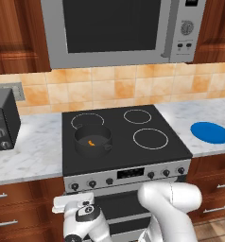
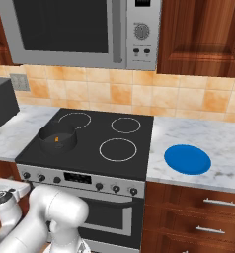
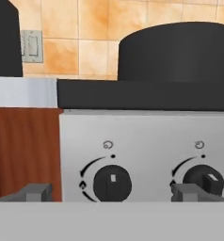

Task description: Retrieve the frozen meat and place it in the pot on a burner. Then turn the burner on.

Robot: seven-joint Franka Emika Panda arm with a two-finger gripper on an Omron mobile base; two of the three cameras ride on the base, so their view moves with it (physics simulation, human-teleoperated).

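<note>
Fingers spread fully wide, nothing held, level with the stove front panel. One fingertip low at the left of the hand view, other fingertip in front of the second knob. Leftmost knob framed between them, not touched.

Frozen meat lying in the pot, small orange curl on the pot's floor; same seen from the right base view, meat inside pot. Pot on the front-left burner of the black cooktop, upright, handles at the sides. In the hand view, pot wall rising above the cooktop edge, right above the knobs.

Row of knobs along the stove front, below the cooktop. Blue plate on the marble table to the right of the stove, well apart from the pot. Microwave over the stove. Dark appliance on the table at far left. Wall switch on the tiles behind.
</note>
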